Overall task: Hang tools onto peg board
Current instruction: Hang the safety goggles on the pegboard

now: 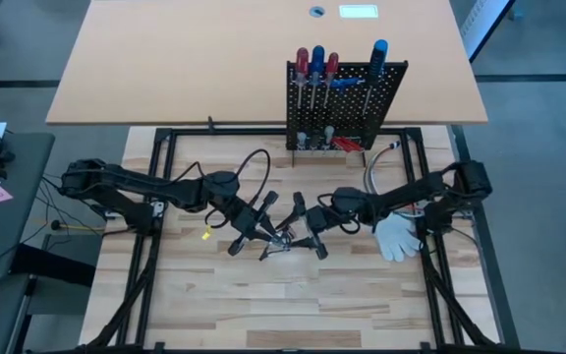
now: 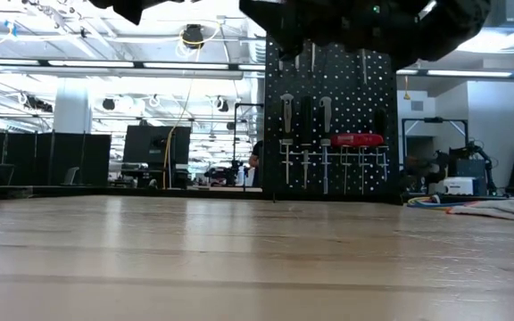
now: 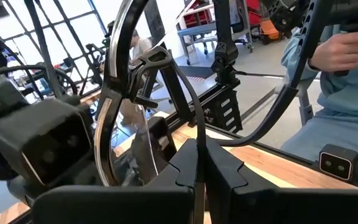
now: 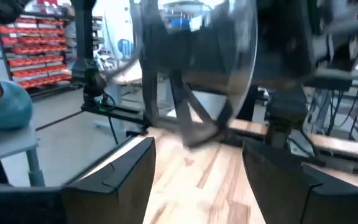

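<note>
The pale wooden table (image 1: pixel 263 295) carries both arms near its middle. At its far edge stands the peg board (image 1: pixel 347 103), black and upright; the overhead view shows 4 screwdrivers (image 1: pixel 317 69) with red or blue handles hanging on it, while the level view adds small tools and a red-handled tool (image 2: pixel 357 140) in the ring row along its bottom. The left gripper (image 1: pixel 263 234) and right gripper (image 1: pixel 308 234) meet at a pair of clear safety glasses at the table's middle. The left fingers (image 3: pixel 225 171) are pressed together on a thin dark strip, part of the glasses' frame. The right fingers (image 4: pixel 126 171) stand wide apart, holding nothing. A white glove (image 1: pixel 396 236) lies near the right edge. The level view cuts off both arms at the top.
</note>
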Controlling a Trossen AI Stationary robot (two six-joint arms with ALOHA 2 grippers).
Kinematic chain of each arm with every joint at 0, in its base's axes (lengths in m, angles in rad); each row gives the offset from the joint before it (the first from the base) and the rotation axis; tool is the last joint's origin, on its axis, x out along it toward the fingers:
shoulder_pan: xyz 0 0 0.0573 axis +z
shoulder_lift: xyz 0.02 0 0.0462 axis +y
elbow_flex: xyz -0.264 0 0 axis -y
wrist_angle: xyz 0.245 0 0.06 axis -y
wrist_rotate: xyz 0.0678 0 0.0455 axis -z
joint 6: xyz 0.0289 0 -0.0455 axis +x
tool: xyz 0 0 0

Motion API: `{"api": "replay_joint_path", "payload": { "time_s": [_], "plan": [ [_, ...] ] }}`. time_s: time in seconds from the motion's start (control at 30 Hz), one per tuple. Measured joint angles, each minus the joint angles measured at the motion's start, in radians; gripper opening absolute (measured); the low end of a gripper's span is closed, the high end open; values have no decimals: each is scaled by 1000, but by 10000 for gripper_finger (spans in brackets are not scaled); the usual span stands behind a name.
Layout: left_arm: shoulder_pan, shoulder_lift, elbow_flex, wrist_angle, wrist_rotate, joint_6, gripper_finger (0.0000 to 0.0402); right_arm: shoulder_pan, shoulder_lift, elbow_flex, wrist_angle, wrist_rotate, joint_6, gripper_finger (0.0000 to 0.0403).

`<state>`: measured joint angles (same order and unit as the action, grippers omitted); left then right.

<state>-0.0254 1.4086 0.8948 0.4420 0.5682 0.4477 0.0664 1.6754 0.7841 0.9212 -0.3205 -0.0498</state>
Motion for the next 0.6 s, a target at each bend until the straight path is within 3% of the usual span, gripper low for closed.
{"api": "replay_joint_path", "payload": {
  "time_s": [0.37,0.6],
  "plan": [
    [0,0,0,-5,-2,5,5,6,-20,-2,-3,-31,-2,161],
    [0,0,0,-10,-54,11,6,6,-20,8,-22,-40,-2,107]
  ]
}}
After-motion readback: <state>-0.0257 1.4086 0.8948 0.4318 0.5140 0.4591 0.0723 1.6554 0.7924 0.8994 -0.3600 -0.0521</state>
